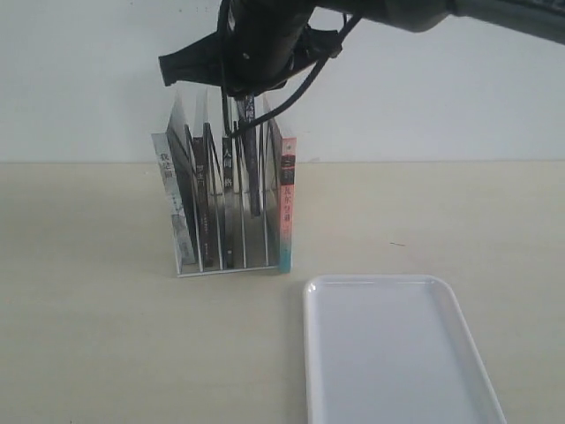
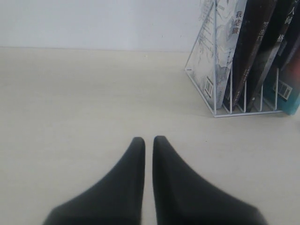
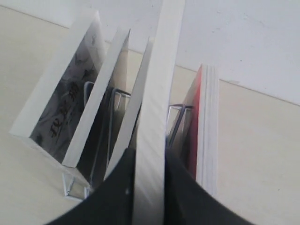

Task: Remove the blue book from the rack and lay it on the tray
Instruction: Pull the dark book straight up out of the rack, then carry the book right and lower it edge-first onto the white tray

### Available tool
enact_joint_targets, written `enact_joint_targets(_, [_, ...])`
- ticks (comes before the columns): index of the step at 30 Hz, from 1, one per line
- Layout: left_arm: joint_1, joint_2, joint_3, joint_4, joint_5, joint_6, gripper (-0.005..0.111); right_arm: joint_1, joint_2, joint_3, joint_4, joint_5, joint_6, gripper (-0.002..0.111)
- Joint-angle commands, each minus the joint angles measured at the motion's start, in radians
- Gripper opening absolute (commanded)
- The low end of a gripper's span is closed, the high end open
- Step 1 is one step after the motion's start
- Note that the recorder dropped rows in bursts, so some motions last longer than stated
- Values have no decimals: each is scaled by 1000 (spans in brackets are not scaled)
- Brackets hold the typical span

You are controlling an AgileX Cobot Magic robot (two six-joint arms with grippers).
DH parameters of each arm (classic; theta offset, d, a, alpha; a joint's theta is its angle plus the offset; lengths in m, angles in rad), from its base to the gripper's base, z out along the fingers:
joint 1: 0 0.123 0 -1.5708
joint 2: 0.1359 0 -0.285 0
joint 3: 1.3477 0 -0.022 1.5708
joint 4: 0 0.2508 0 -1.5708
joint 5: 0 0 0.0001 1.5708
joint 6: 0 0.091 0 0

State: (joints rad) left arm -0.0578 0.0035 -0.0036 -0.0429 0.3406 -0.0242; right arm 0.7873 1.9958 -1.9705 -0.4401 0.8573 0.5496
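The blue book [image 1: 252, 163] is partly lifted out of the wire rack [image 1: 225, 265], its dark spine tilted and its lower end above the rack base. My right gripper [image 1: 248, 95] reaches in from above and is shut on the book's top edge. In the right wrist view the black fingers [image 3: 121, 180] pinch the book's white page edge [image 3: 152, 117] from both sides, at the gripper [image 3: 150, 161]. The white tray [image 1: 388, 353] lies in front of the rack, to its right. My left gripper [image 2: 148, 139] hovers shut over bare table, apart from the rack [image 2: 220, 101].
A pink-and-teal-spined book [image 1: 286, 208] stands at the rack's right end, close beside the lifted book. A pale grey book [image 1: 173, 208] and two black-spined books [image 1: 205, 190] fill the left slots. A white wall runs behind the table.
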Motion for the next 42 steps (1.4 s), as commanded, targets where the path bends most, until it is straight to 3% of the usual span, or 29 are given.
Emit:
enact_joint_targets(1, [4,-4,4,3,-4,-9,6,1,-57,-6,-14,-3,-10,0])
enact_joint_targets(30, [4,-4,4,3,-4,-9,6,50,-323,6,34,131,-115,0])
enact_joint_targets(36, [4,-4,4,3,-4,-9,6,49,-496,197,24,77,-200,0])
enact_joint_targets(42, [4,-4,4,3,-4,-9,6,49,-720,356,43,73,-472,0])
